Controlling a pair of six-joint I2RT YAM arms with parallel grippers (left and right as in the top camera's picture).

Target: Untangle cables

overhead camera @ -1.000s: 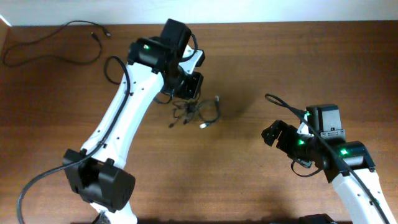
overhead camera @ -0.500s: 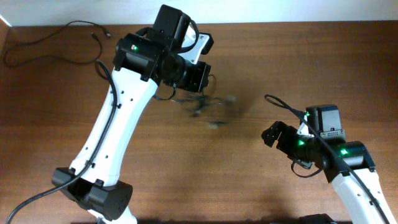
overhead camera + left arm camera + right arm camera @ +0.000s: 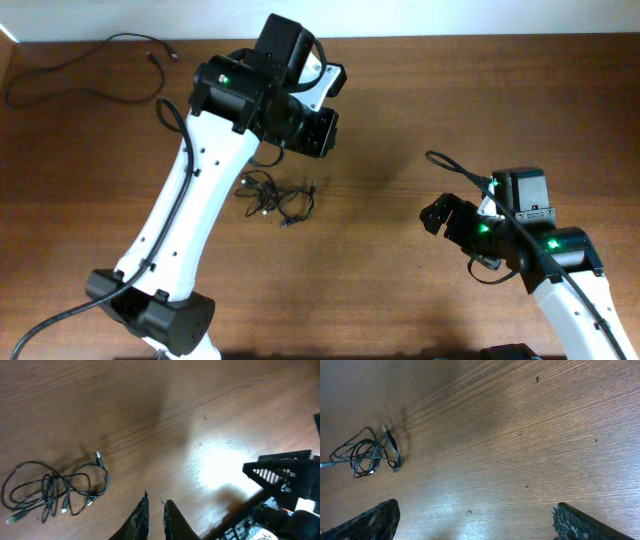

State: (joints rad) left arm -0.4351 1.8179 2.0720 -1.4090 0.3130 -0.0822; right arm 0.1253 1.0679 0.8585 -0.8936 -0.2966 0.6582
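The cables [image 3: 275, 198] lie in one loose tangle of thin black cords with small plug ends on the brown table, below and left of my left gripper [image 3: 322, 130]. The left gripper is raised above the table, its jaws nearly together with nothing between them. In the left wrist view the cables [image 3: 55, 487] are at the lower left, apart from the left gripper [image 3: 154, 502]. My right gripper [image 3: 435, 215] is open and empty at the right. In the right wrist view its fingers [image 3: 370, 520] stand wide apart, and the cables [image 3: 365, 452] lie far off at the left.
A long black cord [image 3: 80, 80] lies at the table's back left corner, near the wall edge. A thicker arm cable [image 3: 455, 170] loops behind the right arm. The right arm [image 3: 285, 485] shows in the left wrist view at right.
The left gripper had the tangle lifted; the cables swung loose and now lie on the table, farther left and nearer. The left gripper has risen. The right arm has not moved.
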